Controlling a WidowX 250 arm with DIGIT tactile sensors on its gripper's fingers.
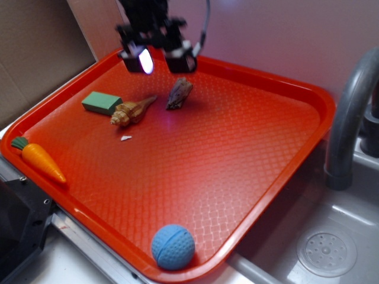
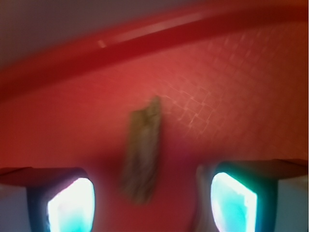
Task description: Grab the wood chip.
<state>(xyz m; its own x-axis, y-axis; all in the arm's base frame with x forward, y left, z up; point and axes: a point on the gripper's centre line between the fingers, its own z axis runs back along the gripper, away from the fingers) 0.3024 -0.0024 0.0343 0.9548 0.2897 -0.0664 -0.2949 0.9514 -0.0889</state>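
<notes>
Filling most of the scene, an orange-red textured tray (image 1: 249,154) is sitting beside a grey sink (image 1: 331,236) with its curved faucet (image 1: 349,118), and that tray is carrying everything in play. Largest on it is the blue ball (image 1: 173,247) parked at the near rim, then the toy carrot (image 1: 40,161) lying along the left edge, then the green block (image 1: 102,102) with the tan spiral seashell (image 1: 131,111) just beside it. Smallest of the lot, bar a tiny white fleck, is the wood chip (image 1: 179,93), lying alone toward the far rim, right of the shell and clear of it.

Hovering just above and behind the chip is the gripper (image 1: 159,61), its two fingers standing apart with nothing between them. The wrist view is blurred, but the wood chip (image 2: 141,154) seems to be lining up lengthwise in the gap between the fingers, a touch left of centre.

To do this well, I'd say it needs nudging sideways to centre the chip, then dropping straight down until the fingertips are nearly brushing the tray, closing across the narrow width. Being flat and rough, the chip could tip or skid if one finger arrives first.
</notes>
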